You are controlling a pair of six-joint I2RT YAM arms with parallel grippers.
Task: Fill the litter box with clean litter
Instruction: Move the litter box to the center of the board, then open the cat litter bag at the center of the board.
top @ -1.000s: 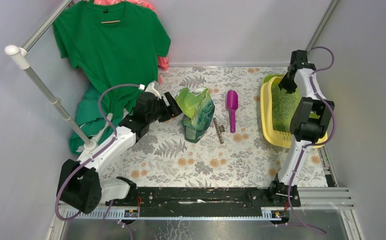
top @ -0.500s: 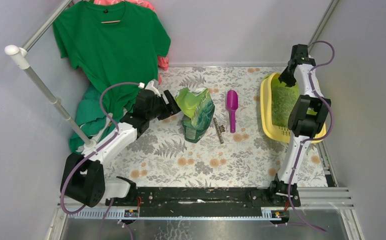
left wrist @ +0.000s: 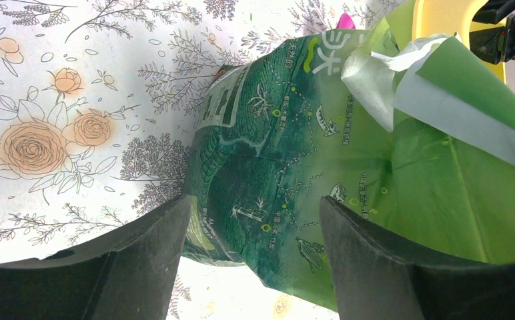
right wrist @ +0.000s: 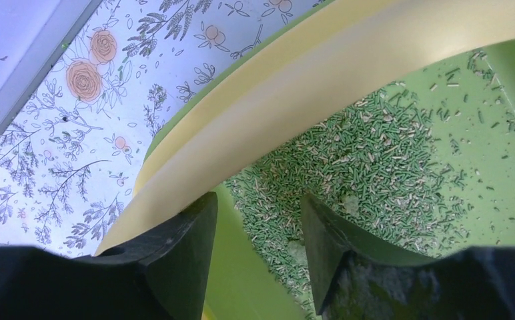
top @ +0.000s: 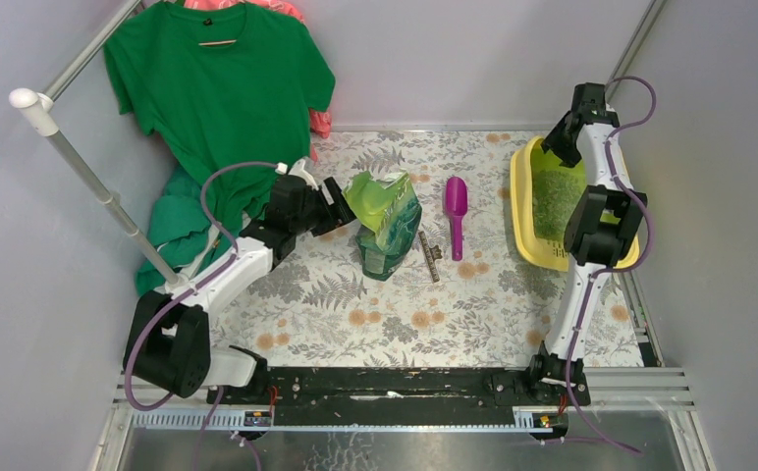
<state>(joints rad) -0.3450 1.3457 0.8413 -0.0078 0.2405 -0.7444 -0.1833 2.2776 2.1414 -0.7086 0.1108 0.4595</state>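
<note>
The yellow litter box (top: 524, 221) lies at the table's right side, with green clean litter (top: 555, 201) spread inside. My right gripper (top: 556, 148) hovers at the box's far end. In the right wrist view this gripper (right wrist: 258, 197) is open: one finger sits by the yellow rim (right wrist: 295, 87), the other over the litter (right wrist: 375, 167), and the green inner wall shows between them. My left gripper (top: 340, 207) is open just left of the glossy green bag (top: 387, 221). In the left wrist view the left gripper (left wrist: 255, 200) frames the bag (left wrist: 288, 133) without pinching it.
A purple scoop (top: 456, 208) lies between the bag and the litter box, with a small dark strip (top: 428, 255) beside the bag. A green T-shirt (top: 220, 88) hangs from a white rail (top: 81, 162) at the left, above heaped green cloth (top: 174, 224). Walls close in on three sides.
The right jaws have widened at the box's far rim. The litter box has shifted toward the far wall. The left arm has barely moved.
</note>
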